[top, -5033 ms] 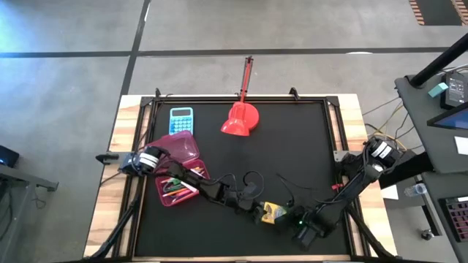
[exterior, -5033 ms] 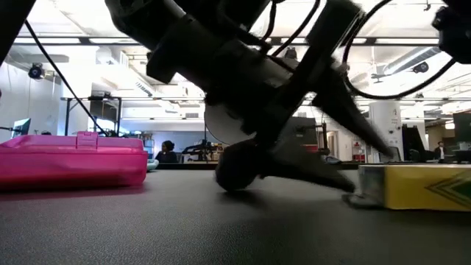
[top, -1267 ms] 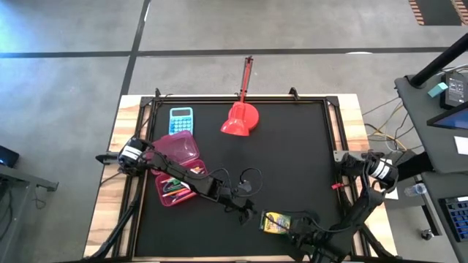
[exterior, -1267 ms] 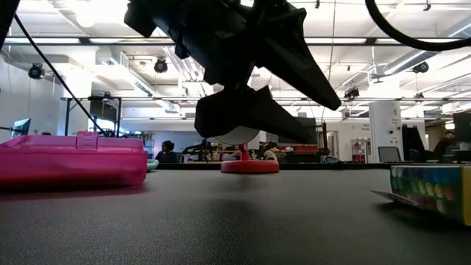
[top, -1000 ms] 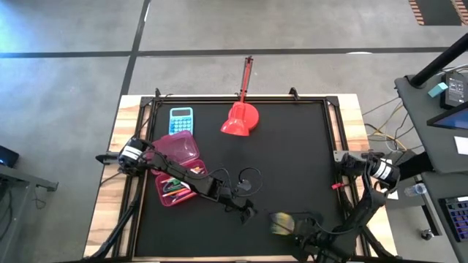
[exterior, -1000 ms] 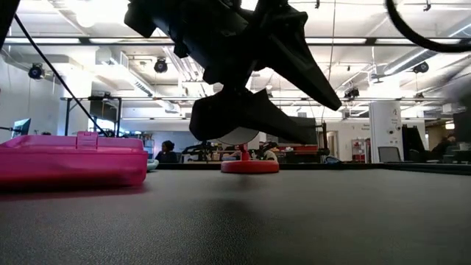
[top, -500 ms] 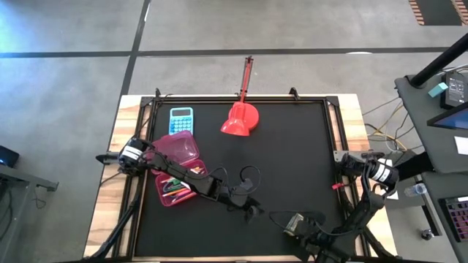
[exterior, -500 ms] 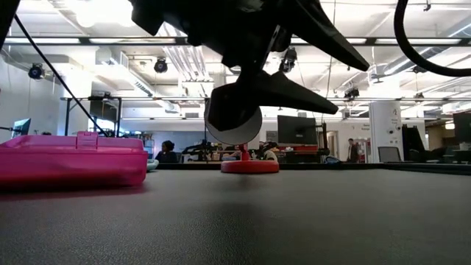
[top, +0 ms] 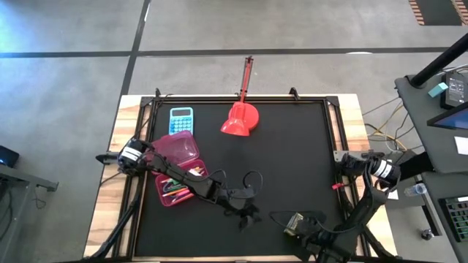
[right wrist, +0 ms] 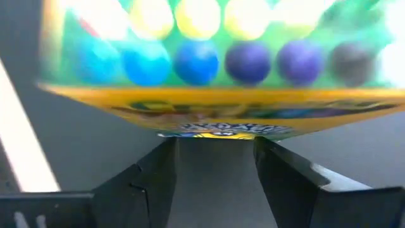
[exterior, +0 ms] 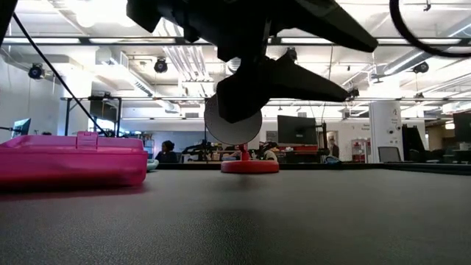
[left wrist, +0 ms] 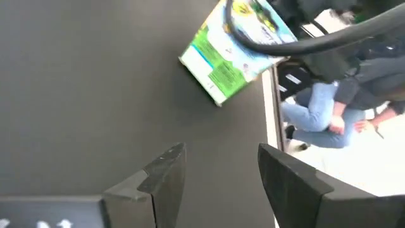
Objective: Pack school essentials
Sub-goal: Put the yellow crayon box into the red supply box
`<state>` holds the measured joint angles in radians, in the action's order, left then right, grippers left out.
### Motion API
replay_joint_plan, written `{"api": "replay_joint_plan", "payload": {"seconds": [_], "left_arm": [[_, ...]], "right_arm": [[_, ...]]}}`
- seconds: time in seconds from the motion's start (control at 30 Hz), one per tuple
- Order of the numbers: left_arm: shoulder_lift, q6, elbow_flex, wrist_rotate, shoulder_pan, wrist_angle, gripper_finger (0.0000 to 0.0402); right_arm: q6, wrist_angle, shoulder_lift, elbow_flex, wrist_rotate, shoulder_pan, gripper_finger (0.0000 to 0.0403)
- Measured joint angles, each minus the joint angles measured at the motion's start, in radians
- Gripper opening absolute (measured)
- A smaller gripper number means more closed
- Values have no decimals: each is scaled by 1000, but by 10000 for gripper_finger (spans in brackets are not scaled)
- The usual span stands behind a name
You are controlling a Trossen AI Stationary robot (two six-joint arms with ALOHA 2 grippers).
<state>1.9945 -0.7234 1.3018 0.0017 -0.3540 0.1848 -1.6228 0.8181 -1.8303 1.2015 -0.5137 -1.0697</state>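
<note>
Near the table's (top: 292,146) left edge lies the open pink case (top: 178,169) with pens inside. The left gripper (top: 247,213) hovers toward the near edge at mid-table, fingers spread and empty. Further right, close to the near edge, the right gripper (top: 296,225) clasps the crayon box (top: 294,223), lifted off the surface.

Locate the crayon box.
In the high view, the crayon box is near the table's front edge, right of centre, in the right pincer, just beyond the left pincer.
</note>
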Motion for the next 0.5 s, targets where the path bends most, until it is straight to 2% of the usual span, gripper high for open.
{"api": "replay_joint_plan", "payload": {"seconds": [0.23, 0.5], "left_arm": [[0, 143, 3, -66, -3, -1, 180], [0, 298, 9, -62, -4, 51, 180]], "right_arm": [[-1, 12, 59, 2, -2, -4, 196], [-28, 17, 118, 2, 51, -6, 196]]}}
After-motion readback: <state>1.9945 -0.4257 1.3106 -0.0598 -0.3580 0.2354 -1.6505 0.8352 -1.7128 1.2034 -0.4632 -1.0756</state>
